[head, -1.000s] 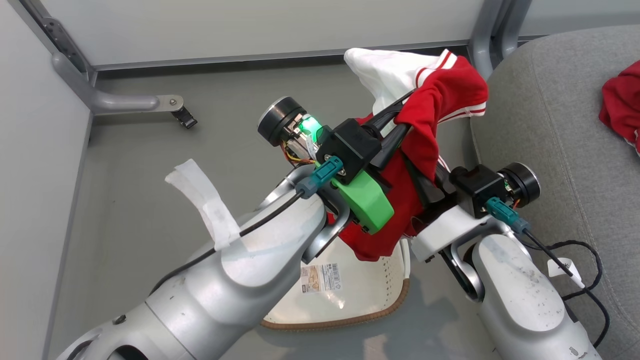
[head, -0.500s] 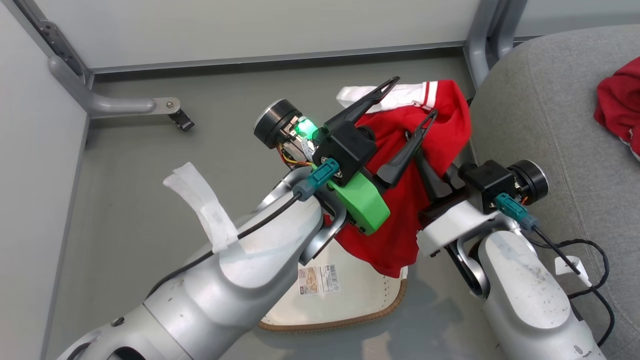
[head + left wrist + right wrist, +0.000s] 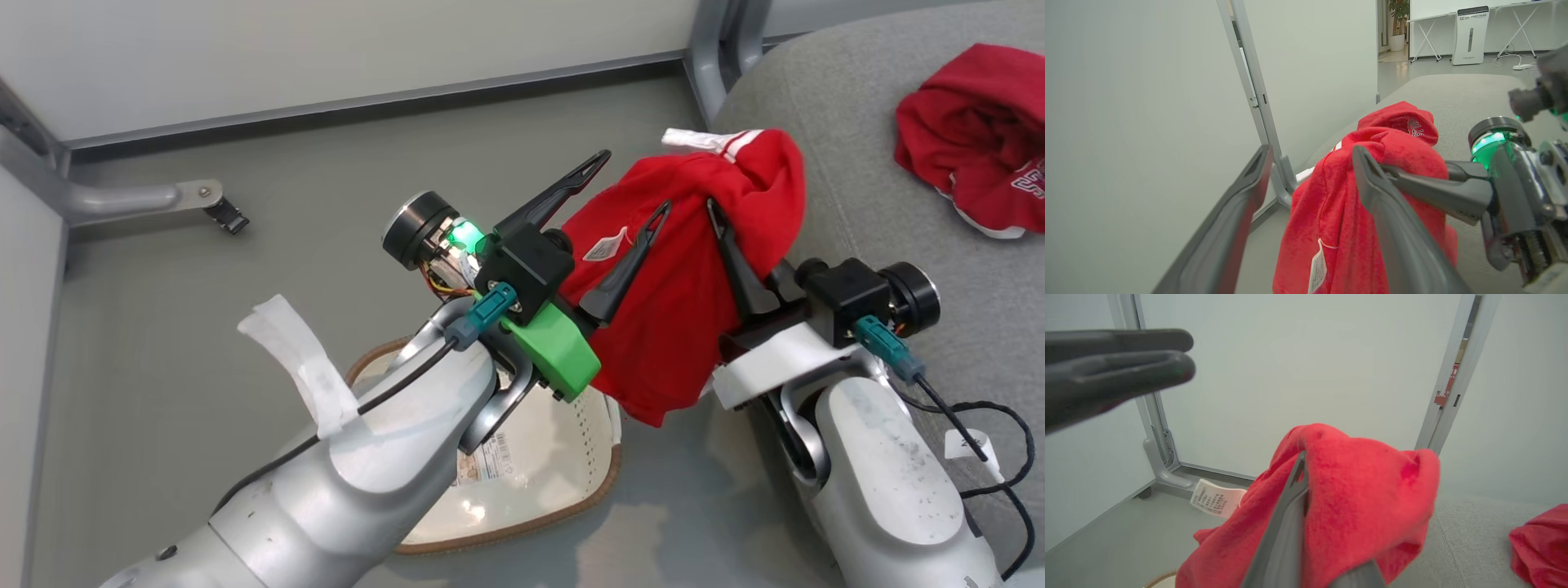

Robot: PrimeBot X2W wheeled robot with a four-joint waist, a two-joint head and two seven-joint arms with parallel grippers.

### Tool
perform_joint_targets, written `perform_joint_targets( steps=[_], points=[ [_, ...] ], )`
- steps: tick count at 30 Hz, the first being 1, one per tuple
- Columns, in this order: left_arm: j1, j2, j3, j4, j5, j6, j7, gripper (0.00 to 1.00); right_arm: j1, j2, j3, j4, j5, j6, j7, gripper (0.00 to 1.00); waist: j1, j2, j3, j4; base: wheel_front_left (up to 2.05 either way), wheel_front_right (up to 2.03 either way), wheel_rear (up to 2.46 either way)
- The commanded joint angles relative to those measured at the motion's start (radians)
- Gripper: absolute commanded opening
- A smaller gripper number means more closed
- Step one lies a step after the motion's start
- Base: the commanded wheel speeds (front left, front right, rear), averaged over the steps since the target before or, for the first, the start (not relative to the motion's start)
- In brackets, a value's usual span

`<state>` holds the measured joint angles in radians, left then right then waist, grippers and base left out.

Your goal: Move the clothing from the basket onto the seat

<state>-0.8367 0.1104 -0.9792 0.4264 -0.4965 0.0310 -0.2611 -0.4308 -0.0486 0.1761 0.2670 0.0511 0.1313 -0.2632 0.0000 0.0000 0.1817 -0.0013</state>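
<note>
Head view: right gripper (image 3: pixel 712 211), jaws pinched tight on a red garment (image 3: pixel 678 327) hanging at centre, near the basket (image 3: pixel 563 474) at 6 o'clock; left gripper (image 3: pixel 635 180), jaws spread wide, grips nothing; a second garment (image 3: pixel 971 163) lies on the seat (image 3: pixel 833 106) at 2 o'clock.

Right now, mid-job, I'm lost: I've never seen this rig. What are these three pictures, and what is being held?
This is a two-armed robot. The wide picture looks down from its head. The other two pictures look along the fingers of each wrist. The left gripper is open, with its dark fingers spread beside the cloth. The right gripper is shut on a red garment, which hangs in the air between the cream basket and the grey seat cushion. A second red garment already lies on that cushion.
</note>
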Motion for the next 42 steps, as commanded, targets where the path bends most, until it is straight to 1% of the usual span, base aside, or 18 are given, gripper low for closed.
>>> perform_joint_targets(
  steps=[1, 9, 17, 24, 29, 33, 38, 42],
  points=[
    [0.017, 0.007, 0.002, -0.006, 0.005, 0.005, -0.004, 1.00, 0.020, -0.003, -0.017, -0.013, -0.009, -0.001, -0.002, 0.00, 0.0000, 0.0000, 0.016, -0.051, 0.00, 0.00, 0.00],
    [0.063, 0.034, -0.004, -0.014, 0.017, -0.001, -0.004, 1.00, 0.079, -0.003, -0.103, -0.090, -0.034, -0.001, -0.002, 0.00, 0.0000, 0.0000, 0.030, -0.134, 0.00, 0.00, 0.00],
    [0.091, 0.071, -0.018, 0.001, 0.021, -0.005, -0.004, 1.00, 0.128, -0.003, -0.153, -0.169, -0.052, -0.001, -0.002, 0.00, 0.0000, 0.0000, 0.053, -0.210, 0.00, 0.00, 0.00],
    [0.110, 0.095, -0.033, 0.011, 0.009, -0.018, 0.007, 1.00, 0.178, -0.003, -0.197, -0.220, -0.054, -0.001, -0.002, 0.00, 0.0000, 0.0000, 0.072, -0.260, 0.00, 0.00, 0.00],
    [0.116, 0.106, -0.040, 0.010, -0.021, -0.040, 0.045, 1.00, 0.222, -0.003, -0.226, -0.241, -0.055, -0.001, -0.002, 0.00, 0.0000, 0.0000, 0.071, -0.282, 0.00, 0.00, 0.00],
    [0.124, 0.110, -0.039, -0.001, -0.040, -0.046, 0.072, 1.00, 0.256, -0.003, -0.242, -0.254, -0.052, -0.001, -0.002, 0.00, 0.0000, 0.0000, 0.065, -0.289, 0.00, 0.00, 0.00],
    [0.126, 0.115, -0.038, -0.021, -0.056, -0.043, 0.100, 1.00, 0.282, -0.003, -0.252, -0.263, -0.051, -0.001, -0.002, 0.00, 0.0000, 0.0000, 0.063, -0.287, 0.00, 0.00, 0.00],
    [0.122, 0.121, -0.037, -0.041, -0.057, -0.031, 0.108, 1.00, 0.263, -0.003, -0.253, -0.275, -0.050, -0.001, -0.002, 0.00, 0.0000, 0.0000, 0.068, -0.284, 0.00, 0.00, 0.00]
  ],
)
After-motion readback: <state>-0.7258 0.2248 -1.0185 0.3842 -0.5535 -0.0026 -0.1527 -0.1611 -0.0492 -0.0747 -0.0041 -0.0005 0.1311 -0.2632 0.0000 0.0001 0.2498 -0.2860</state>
